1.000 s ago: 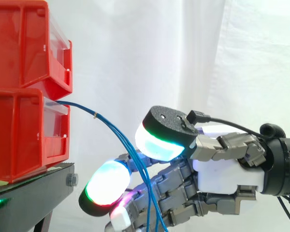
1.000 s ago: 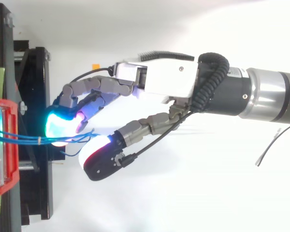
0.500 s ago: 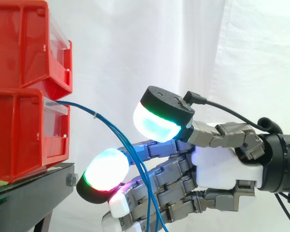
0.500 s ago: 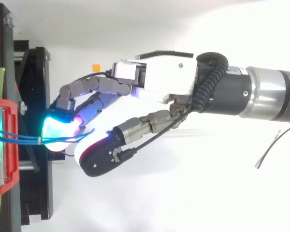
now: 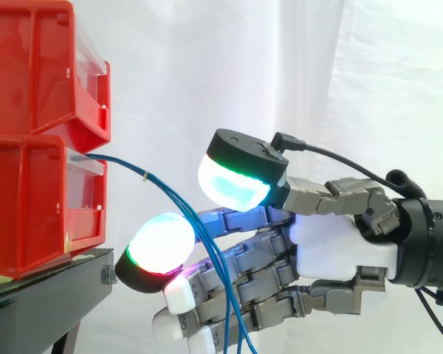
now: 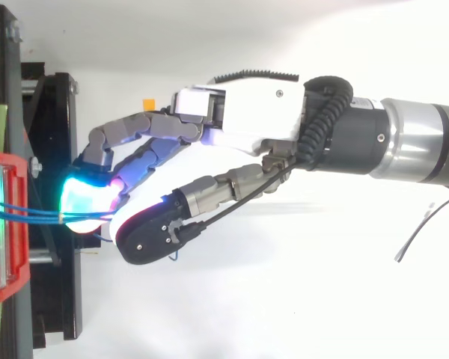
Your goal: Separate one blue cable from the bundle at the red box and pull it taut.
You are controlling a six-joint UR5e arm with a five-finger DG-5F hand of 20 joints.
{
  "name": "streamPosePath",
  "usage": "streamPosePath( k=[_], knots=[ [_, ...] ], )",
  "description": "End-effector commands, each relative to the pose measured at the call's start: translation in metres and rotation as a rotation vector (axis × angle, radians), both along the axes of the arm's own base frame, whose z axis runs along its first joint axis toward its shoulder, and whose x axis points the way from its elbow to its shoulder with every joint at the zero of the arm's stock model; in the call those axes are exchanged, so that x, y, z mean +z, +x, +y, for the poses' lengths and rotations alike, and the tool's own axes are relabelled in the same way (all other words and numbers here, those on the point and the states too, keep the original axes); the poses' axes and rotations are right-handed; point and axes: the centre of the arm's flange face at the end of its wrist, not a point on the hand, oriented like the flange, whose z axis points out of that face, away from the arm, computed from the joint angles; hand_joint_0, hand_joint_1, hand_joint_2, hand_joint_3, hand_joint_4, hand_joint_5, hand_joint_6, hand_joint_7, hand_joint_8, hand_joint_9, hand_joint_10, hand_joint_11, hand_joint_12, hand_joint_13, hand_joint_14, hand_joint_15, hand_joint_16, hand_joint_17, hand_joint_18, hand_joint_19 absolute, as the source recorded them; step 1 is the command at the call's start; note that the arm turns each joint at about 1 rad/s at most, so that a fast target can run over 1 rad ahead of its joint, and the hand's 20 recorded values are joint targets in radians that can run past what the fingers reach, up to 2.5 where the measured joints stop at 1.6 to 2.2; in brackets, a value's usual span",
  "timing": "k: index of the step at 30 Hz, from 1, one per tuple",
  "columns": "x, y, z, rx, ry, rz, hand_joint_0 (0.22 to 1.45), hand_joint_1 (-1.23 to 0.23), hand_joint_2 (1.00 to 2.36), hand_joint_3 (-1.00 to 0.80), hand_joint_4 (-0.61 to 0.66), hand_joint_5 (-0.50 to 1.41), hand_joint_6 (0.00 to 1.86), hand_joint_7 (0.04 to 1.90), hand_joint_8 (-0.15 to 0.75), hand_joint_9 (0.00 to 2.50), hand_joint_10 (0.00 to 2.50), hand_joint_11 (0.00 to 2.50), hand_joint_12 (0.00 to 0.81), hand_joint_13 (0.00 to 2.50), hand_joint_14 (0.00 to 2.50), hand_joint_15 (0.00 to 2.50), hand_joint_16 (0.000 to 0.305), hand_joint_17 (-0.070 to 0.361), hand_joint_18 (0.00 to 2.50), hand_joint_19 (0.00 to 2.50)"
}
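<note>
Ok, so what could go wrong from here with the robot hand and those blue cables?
Several blue cables cross the open robot hand together, so closing now may catch more than one. A small tie binds them near the red box, so pulling one strand may drag the whole bundle, or tug the box on its stand.

Hand (image 5: 340, 251) nearer the red bins (image 5: 37, 184)

Blk stand (image 5: 59, 295) at left, wht curtain (image 5: 354, 88) behind.
</note>
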Motion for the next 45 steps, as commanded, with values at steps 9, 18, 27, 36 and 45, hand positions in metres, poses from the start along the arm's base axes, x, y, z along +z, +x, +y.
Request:
streamPosePath(
  k=[9, 18, 27, 36, 45],
  knots=[
    [0.003, 0.002, 0.001, 0.006, 0.003, -0.010, 0.64, -0.60, 1.01, -0.37, 0.32, -0.15, 0.50, 1.16, 0.309, 0.76, 0.01, 0.43, 0.341, 0.66, 0.01, 0.24, 0.039, 0.087, 0.54, 0.37],
    [0.001, 0.000, -0.007, 0.055, 0.028, -0.010, 0.64, -0.61, 1.01, -0.40, 0.31, -0.15, 0.50, 1.17, 0.312, 0.75, 0.01, 0.42, 0.341, 0.66, 0.01, 0.24, 0.038, 0.086, 0.54, 0.38],
    [0.005, 0.003, -0.005, 0.060, 0.027, -0.031, 0.62, -0.61, 1.01, -0.42, 0.30, -0.16, 0.50, 1.18, 0.310, 0.74, 0.01, 0.43, 0.344, 0.67, 0.01, 0.24, 0.038, 0.086, 0.55, 0.37],
    [0.009, 0.005, -0.006, 0.059, 0.028, -0.045, 0.63, -0.61, 1.01, -0.43, 0.31, -0.16, 0.50, 1.18, 0.311, 0.75, 0.01, 0.43, 0.344, 0.69, 0.01, 0.25, 0.039, 0.087, 0.57, 0.38],
    [0.006, 0.014, -0.004, 0.071, 0.029, -0.059, 0.64, -0.61, 1.01, -0.43, 0.31, -0.16, 0.50, 1.17, 0.311, 0.76, 0.01, 0.43, 0.342, 0.71, 0.01, 0.26, 0.038, 0.086, 0.59, 0.38]
  ],
)
